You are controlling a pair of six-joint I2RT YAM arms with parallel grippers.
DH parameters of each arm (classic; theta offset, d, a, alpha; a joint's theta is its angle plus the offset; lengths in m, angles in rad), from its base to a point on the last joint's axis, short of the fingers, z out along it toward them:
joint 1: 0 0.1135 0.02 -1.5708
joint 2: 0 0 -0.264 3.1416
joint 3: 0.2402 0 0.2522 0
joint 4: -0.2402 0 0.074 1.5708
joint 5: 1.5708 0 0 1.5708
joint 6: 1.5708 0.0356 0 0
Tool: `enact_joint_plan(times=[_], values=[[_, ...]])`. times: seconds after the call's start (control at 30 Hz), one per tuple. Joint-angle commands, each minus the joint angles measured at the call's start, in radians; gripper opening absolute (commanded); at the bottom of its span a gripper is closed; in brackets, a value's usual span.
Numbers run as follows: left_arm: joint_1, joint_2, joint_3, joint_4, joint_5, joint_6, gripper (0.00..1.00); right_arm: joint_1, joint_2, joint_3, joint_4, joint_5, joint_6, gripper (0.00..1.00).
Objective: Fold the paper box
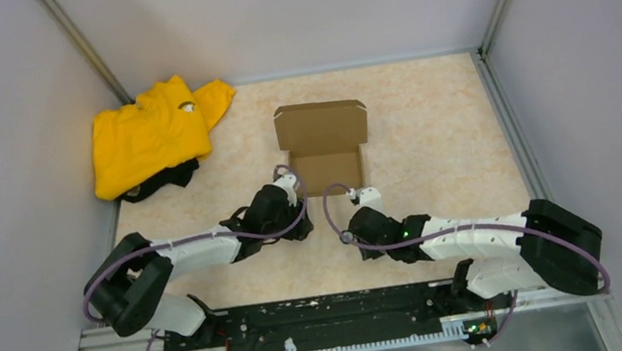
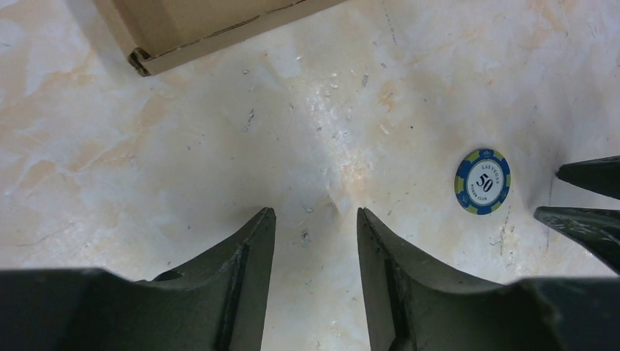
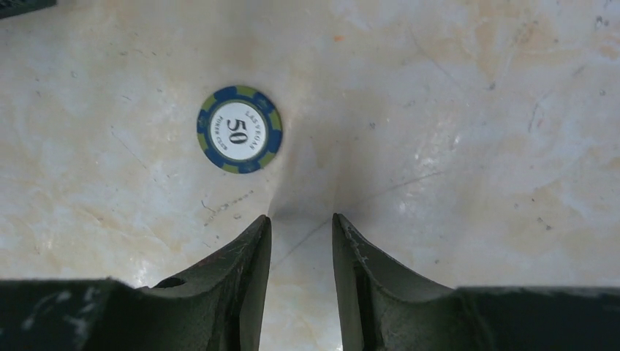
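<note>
The box (image 1: pixel 322 142) sits in the middle of the desk (image 1: pixel 438 131), just on the far side of our left hand (image 2: pixel 316 212) and right hand (image 3: pixel 301 217). Both hands are partly open and hold nothing. A chip (image 3: pixel 239 129) lies between them. The box's sides look up, its lid (image 1: pixel 321 124) lies open, and we see nothing inside. Next, we think, we must pick up the chip with our left hand.

Plain brown matt cardboard for the paper box (image 1: pixel 322 142), raw cut edges. The table (image 2: pixel 183 146) top is marbled beige, smooth, slightly shiny, scratched. The poker chip (image 3: pixel 239 129) looks like smooth printed plastic. The left gripper (image 2: pixel 314 219) and right gripper (image 3: pixel 301 219) are dark matt plastic, scuffed. The yellow garment (image 1: pixel 148 138) is soft creased cloth.
</note>
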Motion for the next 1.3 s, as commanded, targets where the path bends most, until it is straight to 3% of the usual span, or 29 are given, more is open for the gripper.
enact_joint_plan(times=[0.0,0.13,0.23,0.47,1.27], values=[[0.005,0.039,0.035,-0.001,0.065,-0.026,0.48,0.032,0.085,0.016,0.083,0.017,-0.031,0.38],[0.004,0.057,0.042,-0.019,0.069,-0.036,0.43,0.035,0.113,0.001,0.159,0.007,-0.057,0.47],[0.004,0.066,0.038,-0.012,0.079,-0.043,0.41,0.036,0.114,-0.015,0.195,0.006,-0.074,0.47],[0.001,0.111,0.067,-0.014,0.109,-0.047,0.30,0.035,0.113,-0.006,0.206,0.009,-0.109,0.47],[-0.038,0.232,0.161,-0.112,0.160,-0.016,0.24,0.092,0.238,0.067,0.160,0.079,-0.132,0.39]])
